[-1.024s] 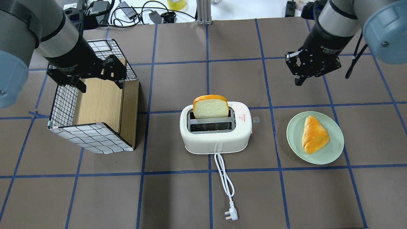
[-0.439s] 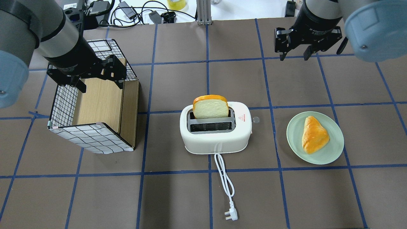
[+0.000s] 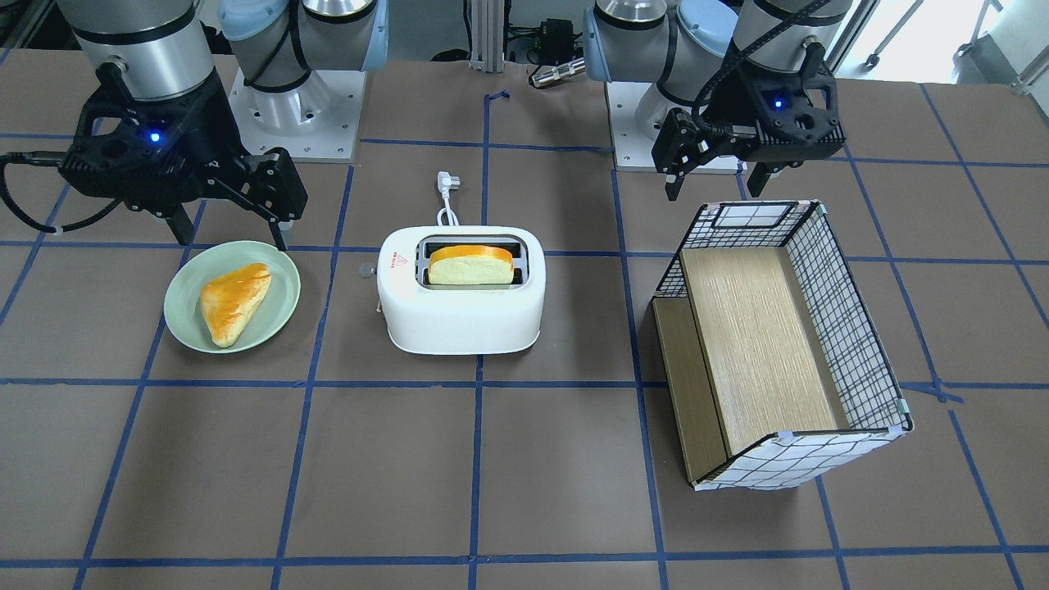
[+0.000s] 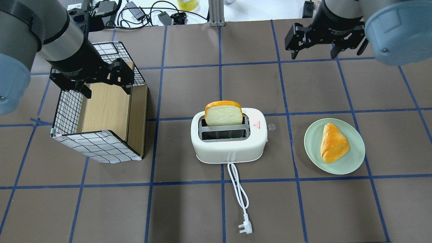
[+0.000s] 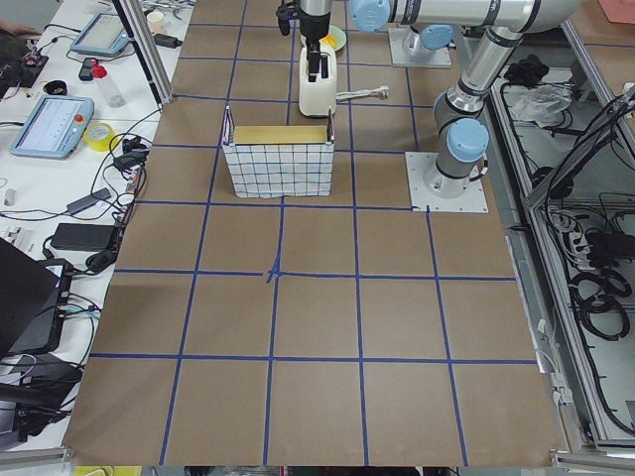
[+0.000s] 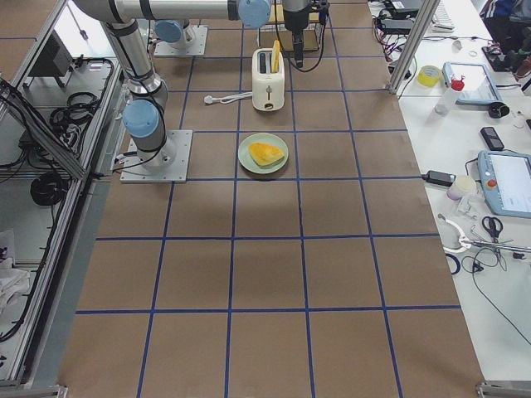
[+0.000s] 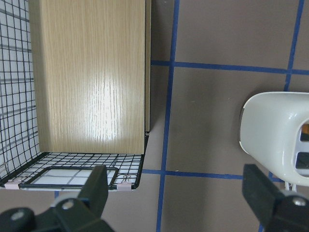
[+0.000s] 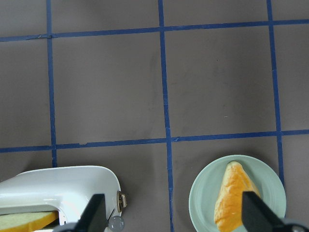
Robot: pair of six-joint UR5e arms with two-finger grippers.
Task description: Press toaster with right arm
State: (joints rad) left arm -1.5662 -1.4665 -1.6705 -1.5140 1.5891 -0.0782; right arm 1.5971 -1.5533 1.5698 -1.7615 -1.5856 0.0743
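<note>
Blue tape grids the brown table; white benches flank it. Right end effector and left end effector: released.

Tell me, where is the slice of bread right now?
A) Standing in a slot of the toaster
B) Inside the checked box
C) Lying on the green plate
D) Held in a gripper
A: the slice of bread stands upright in one slot of the toaster, while the green plate holds only a triangular pastry.
</note>
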